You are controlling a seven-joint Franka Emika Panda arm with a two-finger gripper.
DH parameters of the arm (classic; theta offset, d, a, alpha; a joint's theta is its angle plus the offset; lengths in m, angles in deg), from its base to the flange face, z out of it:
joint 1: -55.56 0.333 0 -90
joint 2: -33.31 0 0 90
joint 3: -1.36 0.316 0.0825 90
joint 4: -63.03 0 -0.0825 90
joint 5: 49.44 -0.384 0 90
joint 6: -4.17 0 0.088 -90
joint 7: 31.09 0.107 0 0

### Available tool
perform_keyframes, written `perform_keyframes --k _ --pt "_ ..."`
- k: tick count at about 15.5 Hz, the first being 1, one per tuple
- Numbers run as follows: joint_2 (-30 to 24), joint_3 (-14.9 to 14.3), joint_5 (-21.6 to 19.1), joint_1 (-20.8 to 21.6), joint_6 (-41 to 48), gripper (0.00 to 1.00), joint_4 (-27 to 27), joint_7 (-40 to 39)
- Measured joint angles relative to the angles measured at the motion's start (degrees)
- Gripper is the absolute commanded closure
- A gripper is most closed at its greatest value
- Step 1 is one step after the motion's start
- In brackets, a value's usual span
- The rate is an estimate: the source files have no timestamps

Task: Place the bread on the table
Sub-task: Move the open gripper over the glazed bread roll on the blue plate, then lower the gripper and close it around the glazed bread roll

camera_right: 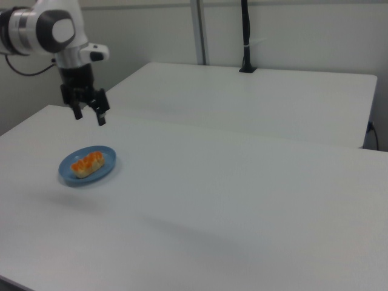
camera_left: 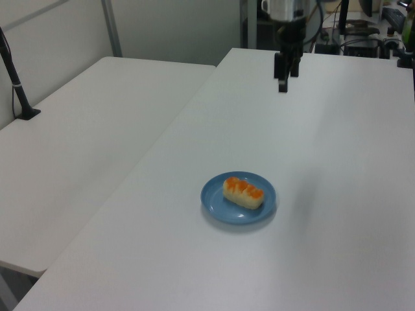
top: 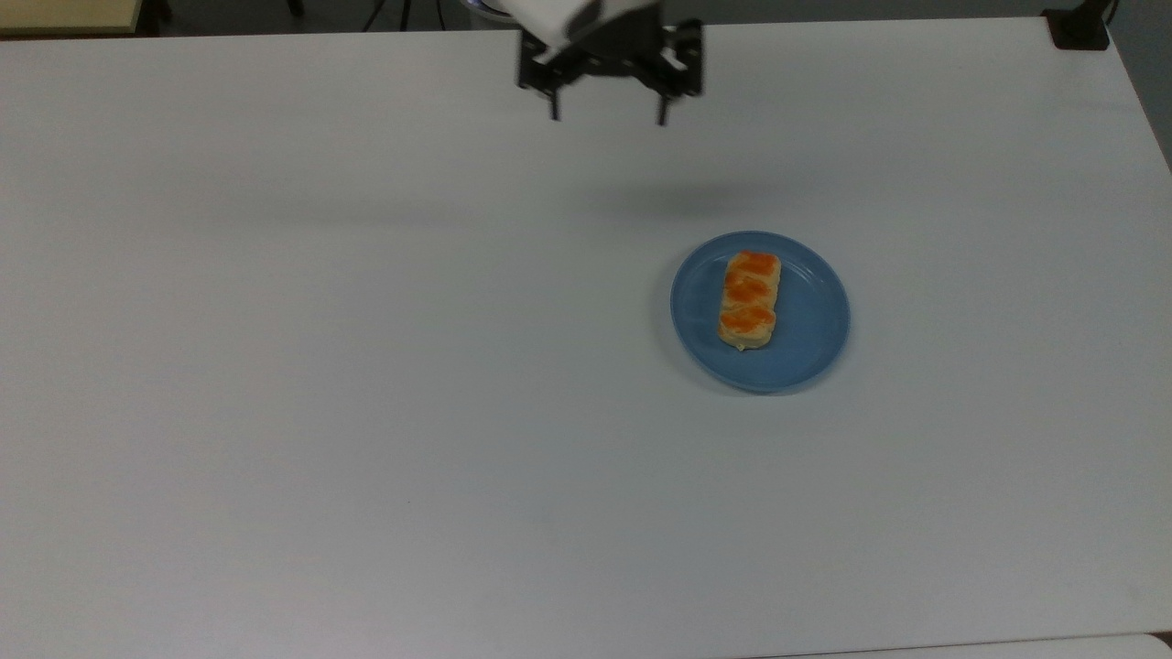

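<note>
Bread (top: pixel 750 300) is seen on a plate (top: pixel 810 329) amid bare counter (top: pixel 366 412); the hand (top: pixel 606 117) is held open, empty, above the far edge.

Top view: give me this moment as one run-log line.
gripper: open, empty, above table, short of plate | bread: on blue plate, untouched | step: grasp not yet begun

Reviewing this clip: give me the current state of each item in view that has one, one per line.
bread: lying flat on the plate, untouched.
plate: upright on the table, holding the bread.
gripper: open, empty, in the air above the table, apart from the plate.
table: carries the plate.
</note>
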Motion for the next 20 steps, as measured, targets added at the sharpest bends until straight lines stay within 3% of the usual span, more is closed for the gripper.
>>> perform_keyframes --k 4,9,17,19,20 --pt "7.8 0.1 0.0 6.2 -9.9 0.0 -0.9 9.5" --pt "18.2 0.0 2.0 9.8 -20.0 0.0 -0.9 16.1" --pt "20.5 0.1 2.1 11.4 -23.9 0.0 0.4 21.9" --pt "21.2 0.1 2.1 11.6 -24.4 0.09 0.4 22.6" --pt "21.5 0.1 2.3 11.7 -24.4 0.19 0.4 22.7"
